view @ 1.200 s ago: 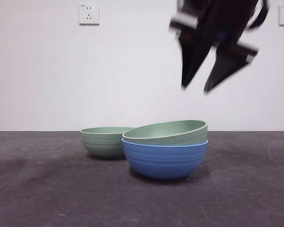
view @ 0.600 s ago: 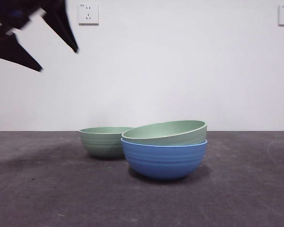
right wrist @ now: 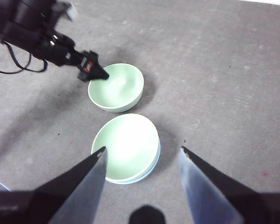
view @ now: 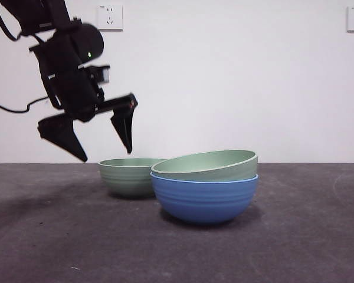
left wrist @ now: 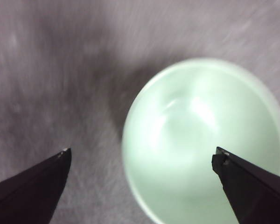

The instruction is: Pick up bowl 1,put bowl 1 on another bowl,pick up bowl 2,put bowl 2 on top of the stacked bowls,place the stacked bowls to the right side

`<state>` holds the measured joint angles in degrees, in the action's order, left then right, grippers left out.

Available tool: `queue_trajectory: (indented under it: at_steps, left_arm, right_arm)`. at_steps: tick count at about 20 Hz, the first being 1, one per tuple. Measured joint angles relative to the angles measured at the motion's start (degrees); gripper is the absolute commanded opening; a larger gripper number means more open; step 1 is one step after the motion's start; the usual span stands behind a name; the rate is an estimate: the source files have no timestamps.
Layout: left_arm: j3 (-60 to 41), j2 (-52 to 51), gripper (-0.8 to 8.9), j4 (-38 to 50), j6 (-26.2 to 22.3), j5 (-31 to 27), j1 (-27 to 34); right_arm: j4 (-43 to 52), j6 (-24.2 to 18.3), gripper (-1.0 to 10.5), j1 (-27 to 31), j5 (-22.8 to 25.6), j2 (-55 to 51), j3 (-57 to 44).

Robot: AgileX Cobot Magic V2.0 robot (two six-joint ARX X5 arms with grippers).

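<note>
Bowl 1 [view: 206, 165], pale green, lies slightly tilted inside the blue ribbed bowl [view: 203, 200] at the table's middle. Bowl 2 [view: 127, 177], also pale green, stands alone just behind and left of them. My left gripper [view: 106, 154] hangs open just above bowl 2's left rim, touching nothing. The left wrist view shows bowl 2 [left wrist: 205, 140] blurred under the left gripper [left wrist: 142, 154], nearer one jaw. High above, my right gripper [right wrist: 142, 150] is open and empty, looking down on bowl 1 [right wrist: 126, 147], the blue bowl's rim [right wrist: 156, 158] and bowl 2 [right wrist: 116, 86].
The table is a dark grey mat [view: 295, 247]. The left arm [right wrist: 37, 32] with its cable reaches in over the mat toward bowl 2. A white wall with two sockets [view: 111, 17] stands behind.
The right gripper rose out of the front view. The left arm came in from the upper left and dropped, open, to just above bowl 2. The bowls have not moved.
</note>
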<state>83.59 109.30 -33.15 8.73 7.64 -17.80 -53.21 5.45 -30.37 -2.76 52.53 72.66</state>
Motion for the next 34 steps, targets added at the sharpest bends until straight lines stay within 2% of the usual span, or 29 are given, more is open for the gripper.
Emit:
queue_trajectory:
  at_steps: [1,4,7,8,11,13,22,24,27,31,34]
  left_arm:
    - [0.00,0.85,6.01,-0.46,0.24,-0.13,0.00]
    - [0.00,1.99,3.95,-1.27,0.37,-0.59,0.00]
    - [0.00,1.92,1.09,-1.40,0.37,-0.15,0.00]
    - [0.00,1.92,0.58,-1.57,0.37,-0.02,0.00]
    - [0.00,1.92,0.51,-1.75,0.37,0.11,0.00]
    - [0.00,1.92,-0.13,-2.14,0.37,0.20,0.00]
    - [0.00,1.18,-0.08,-2.03,0.63,0.35,0.04]
    - [0.00,-2.03,-0.08,-2.16,0.26,0.55,0.11]
    - [0.04,-9.81,-0.08,-3.28,-0.94,4.63,0.00]
    - [0.22,-16.15,-0.08,-8.81,-4.02,5.68,-4.20]
    - [0.22,-15.76,-0.08,-10.56,-6.14,5.07,-9.79]
  right_arm:
    - [0.00,0.11,2.6,0.00,0.00,0.00,0.00]
    - [-0.04,0.15,2.6,0.00,0.02,0.00,0.00]
    - [-0.09,0.13,2.6,0.00,0.02,0.00,0.00]
    - [-0.11,0.15,2.6,0.00,0.02,0.00,0.00]
    - [-0.13,0.13,2.6,0.00,0.02,0.00,0.00]
    - [-0.15,0.15,2.6,0.00,0.02,0.00,0.00]
    - [-1.18,0.15,2.6,0.00,0.00,0.00,0.00]
    - [-2.25,0.15,2.6,0.00,0.00,0.00,0.00]
    - [-2.47,0.13,2.6,0.00,0.00,0.00,0.00]
    - [-2.47,0.15,2.6,0.00,0.00,0.00,0.00]
    - [-2.47,0.15,2.6,0.00,0.00,0.00,0.00]
